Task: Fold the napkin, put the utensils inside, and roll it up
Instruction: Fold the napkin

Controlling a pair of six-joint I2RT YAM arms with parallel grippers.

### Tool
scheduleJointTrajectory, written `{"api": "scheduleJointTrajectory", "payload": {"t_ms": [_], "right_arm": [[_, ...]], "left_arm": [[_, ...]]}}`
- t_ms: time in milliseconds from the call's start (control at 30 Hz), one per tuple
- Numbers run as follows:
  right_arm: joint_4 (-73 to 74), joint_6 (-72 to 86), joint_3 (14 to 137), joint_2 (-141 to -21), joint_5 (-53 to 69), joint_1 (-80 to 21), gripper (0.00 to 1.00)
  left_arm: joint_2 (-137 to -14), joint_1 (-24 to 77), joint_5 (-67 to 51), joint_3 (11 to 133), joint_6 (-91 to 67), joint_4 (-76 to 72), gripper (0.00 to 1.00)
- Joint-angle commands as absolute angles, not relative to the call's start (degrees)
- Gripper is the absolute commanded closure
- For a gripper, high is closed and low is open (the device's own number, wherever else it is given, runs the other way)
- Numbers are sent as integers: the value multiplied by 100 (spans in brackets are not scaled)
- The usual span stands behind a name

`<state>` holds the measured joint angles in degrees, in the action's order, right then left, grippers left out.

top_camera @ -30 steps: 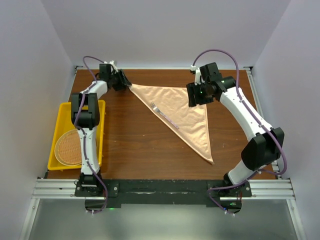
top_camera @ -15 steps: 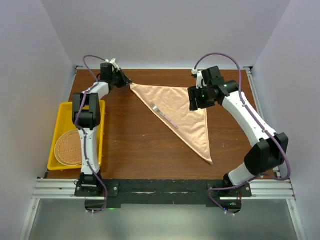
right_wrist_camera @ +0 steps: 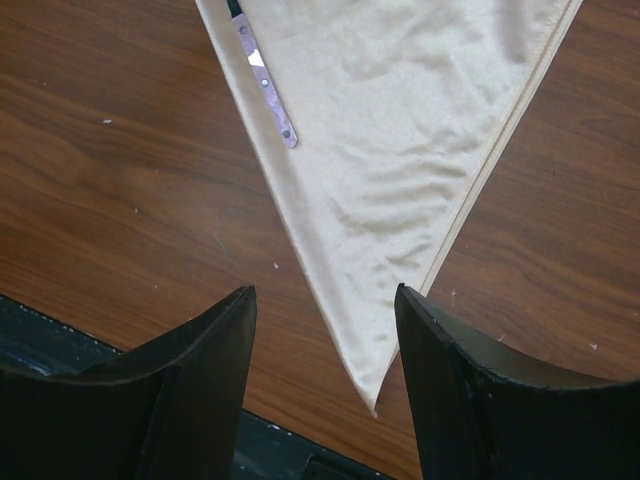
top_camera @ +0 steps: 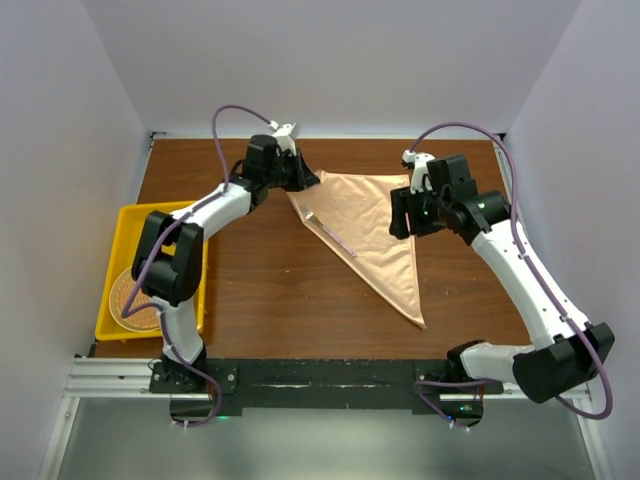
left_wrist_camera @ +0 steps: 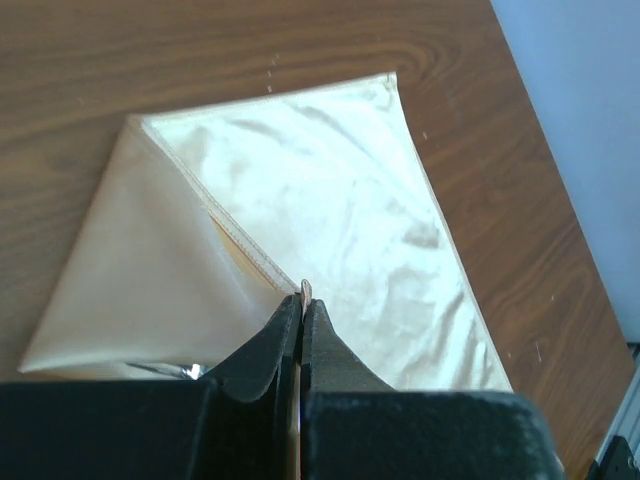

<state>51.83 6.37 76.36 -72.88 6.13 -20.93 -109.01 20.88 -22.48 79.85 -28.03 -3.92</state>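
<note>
The peach-orange napkin (top_camera: 378, 222) lies on the table as a folded triangle, its long point toward the near edge. A slim silvery fork (top_camera: 330, 232) lies on the napkin along its left slanted edge. My left gripper (top_camera: 305, 180) is shut on the napkin's far-left corner (left_wrist_camera: 303, 292) and holds it lifted and turned over toward the rest of the cloth (left_wrist_camera: 330, 190). My right gripper (top_camera: 412, 212) is open and empty above the napkin's right side. In the right wrist view its open jaws (right_wrist_camera: 325, 295) frame the napkin's near point (right_wrist_camera: 400, 150), with the fork's handle (right_wrist_camera: 265, 85) on the cloth farther on.
A yellow tray (top_camera: 120, 222) sits at the table's left edge and holds a round wicker mat (top_camera: 135, 298). The black arm-mount rail (top_camera: 320, 378) runs along the near edge. White walls stand around the table.
My left gripper has moved right from the table's far-left area, pulling the napkin's left corner over the cloth. My right arm has shifted right and nearer, still open.
</note>
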Motion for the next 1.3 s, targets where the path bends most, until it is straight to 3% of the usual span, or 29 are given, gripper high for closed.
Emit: {"api": "scheduleJointTrajectory", "payload": {"t_ms": [0,500,1267], "right_arm": [[5036,756,7576,-7005,738,-2074,38],[5089,703,7436,-6794,642,-2065,36],[5001,800,7040,-6653,686,-2039,34]], "left_arm": [[-10688,2346,-2127,7638,-2672,-326,100],[-10898,3084,-2118,7427,-3190,-475,100],[-11267,3436,-2329,7014,-3094,-395,97]]}}
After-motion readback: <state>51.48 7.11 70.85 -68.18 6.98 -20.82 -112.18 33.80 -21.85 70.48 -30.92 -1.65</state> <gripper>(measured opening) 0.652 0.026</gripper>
